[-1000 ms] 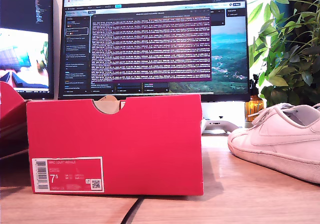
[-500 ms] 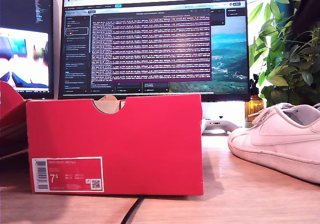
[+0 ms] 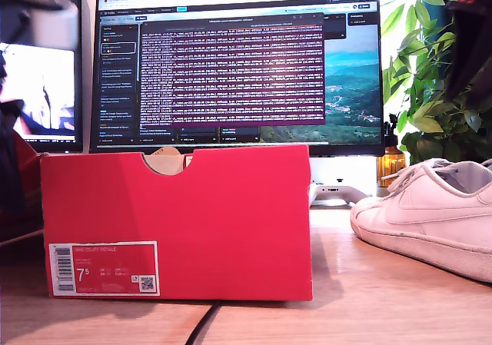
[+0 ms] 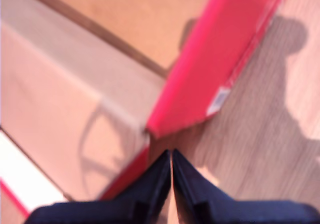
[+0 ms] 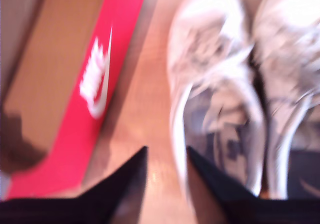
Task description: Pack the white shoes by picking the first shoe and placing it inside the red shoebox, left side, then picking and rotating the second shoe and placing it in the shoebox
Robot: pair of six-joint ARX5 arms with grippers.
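Below, two white shoes (image 5: 210, 84) beside one red shoebox (image 3: 177, 222); my first gripper's (image 4: 171, 156) fingers pressed together, my second gripper's (image 5: 166, 151) narrowly parted.

The red shoebox (image 3: 177, 222) carries a white barcode label (image 3: 104, 268) marked 7.5 and shows a tan cardboard interior (image 4: 115, 14). The white shoes (image 5: 215, 79) have off-white soles. The counter (image 3: 369, 299) is light wood-grain. A black cable (image 3: 201, 326) crosses it.

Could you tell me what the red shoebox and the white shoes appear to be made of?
The red shoebox looks like matte cardboard: flat red faces, crisp folded edges, a cut notch and a stuck-on paper label. The white shoes look like smooth leather, possibly synthetic, with stitched panels, woven laces and a thick off-white sole, likely rubber.
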